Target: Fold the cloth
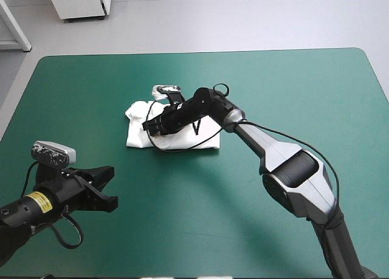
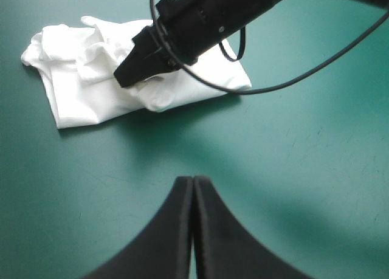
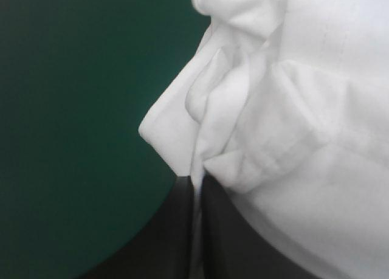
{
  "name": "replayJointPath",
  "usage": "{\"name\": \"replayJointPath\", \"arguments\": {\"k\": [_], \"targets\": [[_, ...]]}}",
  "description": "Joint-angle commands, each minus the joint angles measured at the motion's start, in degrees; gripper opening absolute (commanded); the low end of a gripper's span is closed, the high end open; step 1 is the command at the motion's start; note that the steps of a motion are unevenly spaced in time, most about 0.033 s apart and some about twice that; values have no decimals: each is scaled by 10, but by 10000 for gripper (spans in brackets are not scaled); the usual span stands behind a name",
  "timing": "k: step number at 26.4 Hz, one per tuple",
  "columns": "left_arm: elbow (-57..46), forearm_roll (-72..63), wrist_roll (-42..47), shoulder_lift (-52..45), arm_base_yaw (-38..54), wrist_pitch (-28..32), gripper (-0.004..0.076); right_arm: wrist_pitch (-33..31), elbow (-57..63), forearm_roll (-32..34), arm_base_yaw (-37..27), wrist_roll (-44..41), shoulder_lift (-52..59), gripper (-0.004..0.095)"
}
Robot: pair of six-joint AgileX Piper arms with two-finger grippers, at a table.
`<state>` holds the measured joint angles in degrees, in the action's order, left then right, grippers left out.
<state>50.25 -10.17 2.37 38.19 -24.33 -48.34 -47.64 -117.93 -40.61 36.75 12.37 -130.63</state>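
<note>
The white T-shirt (image 1: 137, 135) lies as a folded, rumpled bundle on the teal-green cover, a little left of the table's middle. My right gripper (image 1: 152, 126) reaches over the bundle from the right and is held a hand's width above the table. In the right wrist view its fingers are all but shut (image 3: 196, 183), with a thin fold of the T-shirt (image 3: 316, 109) pinched between them. My left gripper (image 1: 112, 185) hovers near the front left of the table, well short of the bundle. Its fingers meet in one pointed arch (image 2: 193, 182), holding nothing. From there the T-shirt (image 2: 79, 90) lies ahead, with the right gripper (image 2: 124, 77) over it.
The teal-green cover (image 1: 273, 78) surrounds the bundle on all sides. The right arm (image 1: 267, 146) crosses the table's right half from the front edge toward the bundle.
</note>
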Motion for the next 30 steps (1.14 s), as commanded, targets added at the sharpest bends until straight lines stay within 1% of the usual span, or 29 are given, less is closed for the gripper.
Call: {"name": "replayJointPath", "arguments": {"k": [1,4,6,8,10,11,12,14,16,17,20,22,24,26,28,29,30], "targets": [[14,-12,2,5,-1,52,-9,16,-48,-35,5,0,9,-18],[14,-16,2,5,-1,54,-9,7,-62,-32,5,-10,0,-5],[14,-21,2,5,-1,54,-9,-8,-67,-32,5,-1,0,58],[14,-22,2,8,-1,54,-9,-31,-83,-32,5,-2,0,233],[14,-22,2,10,-1,54,-9,-55,-104,-31,5,-8,0,443],[14,-22,2,11,-1,54,-9,-64,-114,-29,5,-15,0,518],[14,-22,2,11,-1,56,-9,-75,-126,-26,5,-25,0,542],[14,-22,2,11,-1,57,-9,-102,-157,-7,5,-41,0,505],[14,-22,2,11,-1,57,-9,-129,-195,22,5,-52,0,444],[14,-22,2,11,-1,57,-9,-141,-212,39,5,-58,0,431],[14,-22,2,11,-1,57,-9,-182,-263,97,5,-83,0,430],[14,-22,2,11,-1,58,-9,-222,-286,148,1,-106,0,430],[14,-22,2,11,-1,60,-9,-222,-286,168,-14,-146,10,430],[14,-34,2,11,-1,61,-9,-222,-285,169,-32,-148,24,430],[14,-38,1,11,-1,62,-9,-222,-279,188,-53,-158,41,441],[14,-38,1,11,-1,62,-9,-222,-269,194,-61,-163,49,448],[14,-38,1,11,-1,62,-9,-222,-230,205,-77,-164,69,450]]}}
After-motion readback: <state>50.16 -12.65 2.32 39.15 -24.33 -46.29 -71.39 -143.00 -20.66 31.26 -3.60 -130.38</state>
